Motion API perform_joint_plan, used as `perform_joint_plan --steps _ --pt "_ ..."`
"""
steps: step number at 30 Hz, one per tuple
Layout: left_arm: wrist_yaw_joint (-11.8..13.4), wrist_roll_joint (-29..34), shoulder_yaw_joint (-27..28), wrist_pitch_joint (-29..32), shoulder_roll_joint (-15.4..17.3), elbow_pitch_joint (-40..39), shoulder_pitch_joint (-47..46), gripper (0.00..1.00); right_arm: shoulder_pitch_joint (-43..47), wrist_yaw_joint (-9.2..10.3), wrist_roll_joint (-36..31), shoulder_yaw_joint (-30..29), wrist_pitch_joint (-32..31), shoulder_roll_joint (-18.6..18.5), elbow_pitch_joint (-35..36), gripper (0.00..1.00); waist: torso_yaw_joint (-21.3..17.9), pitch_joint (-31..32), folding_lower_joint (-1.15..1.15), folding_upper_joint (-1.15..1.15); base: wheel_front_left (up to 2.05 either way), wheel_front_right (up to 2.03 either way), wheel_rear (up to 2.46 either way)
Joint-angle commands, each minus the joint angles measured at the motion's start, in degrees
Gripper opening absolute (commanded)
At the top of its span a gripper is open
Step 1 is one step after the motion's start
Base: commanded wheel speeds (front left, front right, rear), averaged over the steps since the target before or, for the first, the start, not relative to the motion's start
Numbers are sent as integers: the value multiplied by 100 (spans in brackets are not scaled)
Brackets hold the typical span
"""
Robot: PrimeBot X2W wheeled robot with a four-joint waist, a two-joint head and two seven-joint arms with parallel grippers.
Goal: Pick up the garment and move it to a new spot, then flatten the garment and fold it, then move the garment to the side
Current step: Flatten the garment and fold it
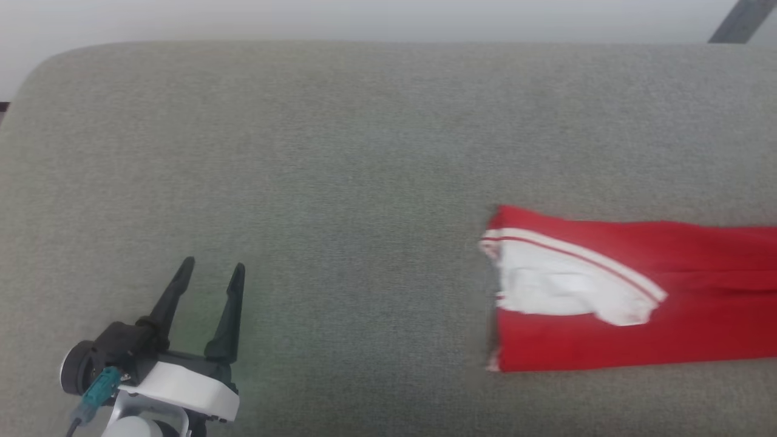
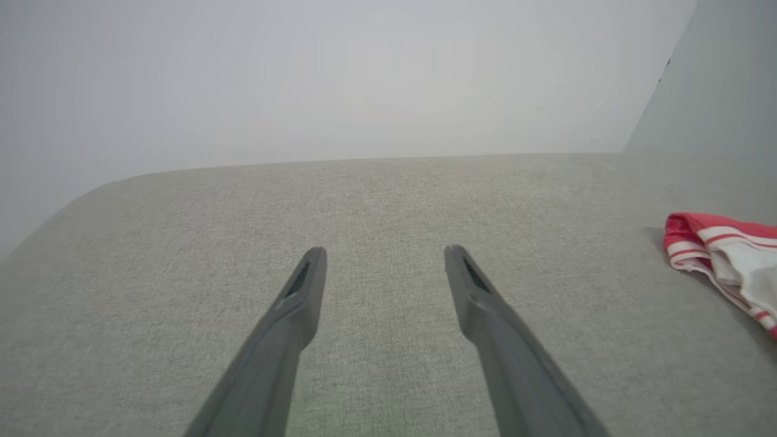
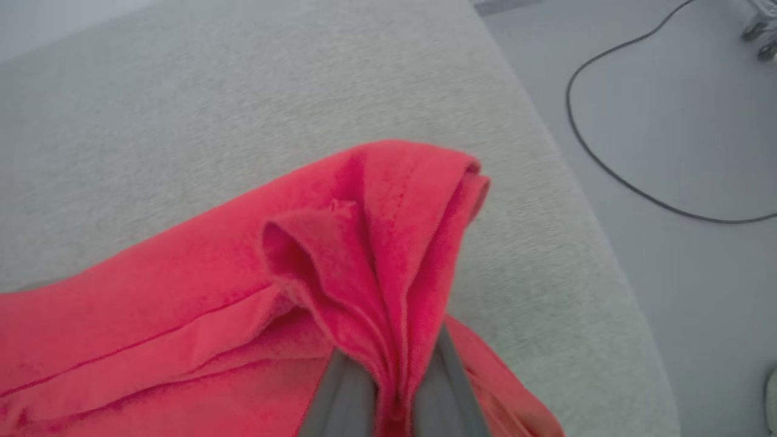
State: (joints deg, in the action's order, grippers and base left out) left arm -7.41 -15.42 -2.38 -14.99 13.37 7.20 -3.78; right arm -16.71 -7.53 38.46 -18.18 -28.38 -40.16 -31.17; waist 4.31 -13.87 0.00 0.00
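The garment (image 1: pixel 607 291), bright red with a white sleeve end and striped trim, lies folded on the grey cushion at the right of the head view and runs off its right edge. In the left wrist view its striped end (image 2: pixel 722 249) shows at the far right. My right gripper (image 3: pixel 394 394) is shut on a bunched red fold of the garment (image 3: pixel 364 243), pinched between its two fingers. My left gripper (image 1: pixel 212 267) stands open over bare cushion at the lower left, well apart from the garment; its fingers (image 2: pixel 303 291) hold nothing.
The grey fabric cushion (image 1: pixel 340 152) has a rounded far left corner and a pale wall behind it. In the right wrist view the cushion's edge (image 3: pixel 583 212) drops to a grey floor where a black cable (image 3: pixel 607 164) lies.
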Motion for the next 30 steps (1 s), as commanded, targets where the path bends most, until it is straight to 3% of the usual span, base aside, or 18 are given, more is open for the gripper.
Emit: perform_joint_plan --steps 1,5,9,23,30 --pt "-11 63 29 -24 18 -39 -58 100 -90 8 -104 -92 126 -22 -83 0 -56 -11 0 0 0 0 0" --pt "-11 47 51 -24 12 -52 -56 100 -137 8 -155 -134 226 58 -124 0 -112 30 0 0 0 0 0" --pt "-11 88 55 -24 -19 -82 4 100 -38 7 -71 191 117 197 132 0 -135 143 0 0 0 0 0" --pt "-11 -139 28 -25 -247 -204 257 100 640 4 451 1989 -804 681 2467 0 216 487 0 0 0 0 0" --pt "-11 -290 -86 -25 -286 -293 255 100 369 4 336 2795 -1152 1020 3039 0 501 479 0 0 0 0 0"
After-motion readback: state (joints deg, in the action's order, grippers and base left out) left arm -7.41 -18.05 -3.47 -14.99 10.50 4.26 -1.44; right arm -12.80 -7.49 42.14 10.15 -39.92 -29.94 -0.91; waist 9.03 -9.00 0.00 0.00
